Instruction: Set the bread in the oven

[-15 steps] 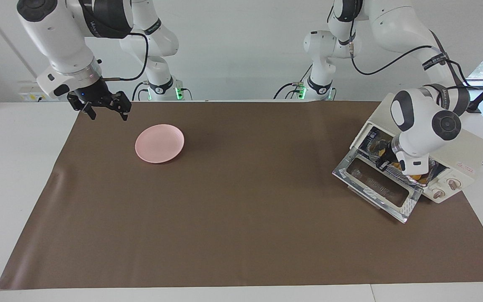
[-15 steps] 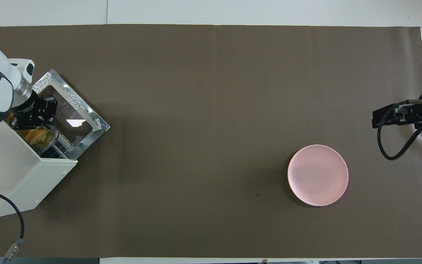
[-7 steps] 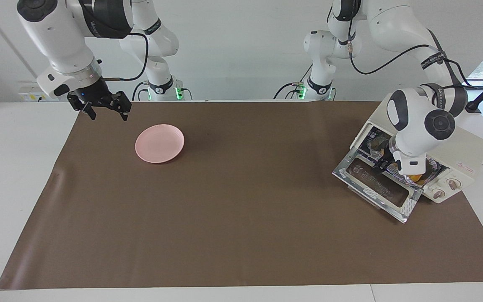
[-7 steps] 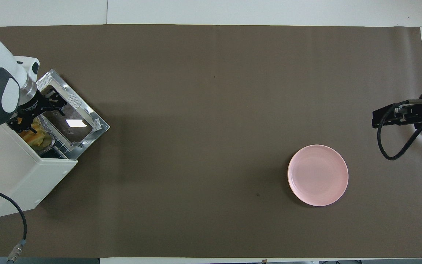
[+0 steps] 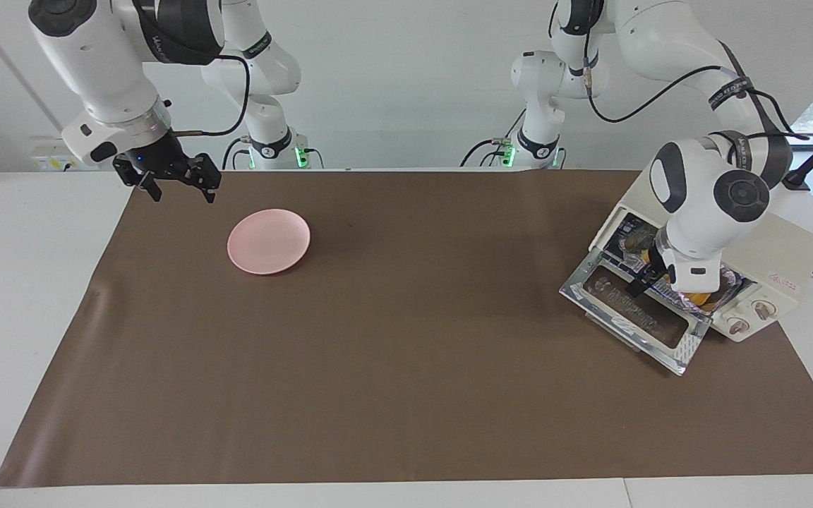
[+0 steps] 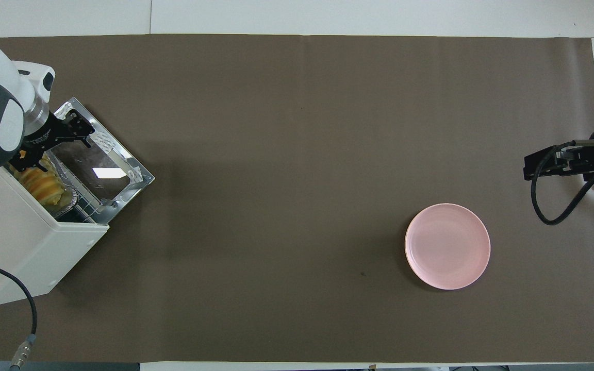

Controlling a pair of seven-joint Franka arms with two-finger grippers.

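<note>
The bread (image 6: 43,184) lies on a foil tray (image 6: 70,195) on the rack just inside the oven (image 6: 16,247), free of any grip. Only a bit of orange bread (image 5: 700,300) shows under the left wrist in the facing view. The cream-white oven (image 5: 777,247) stands at the left arm's end of the table, its glass door (image 5: 634,317) dropped open. My left gripper (image 6: 50,148) is open and hovers over the inner edge of the door (image 6: 102,167), in front of the oven's mouth. My right gripper (image 5: 181,190) waits open, raised over the mat's edge by the right arm's base.
A round pink plate (image 5: 269,240) sits on the brown mat toward the right arm's end, close to the right gripper. The oven's power cable (image 6: 25,304) trails off its back corner. Two knobs (image 5: 749,319) face out beside the door.
My left gripper has opened, let go of the foil tray's rim and drawn back out of the oven mouth over the door. The bread stays on the foil tray. The right arm has not moved.
</note>
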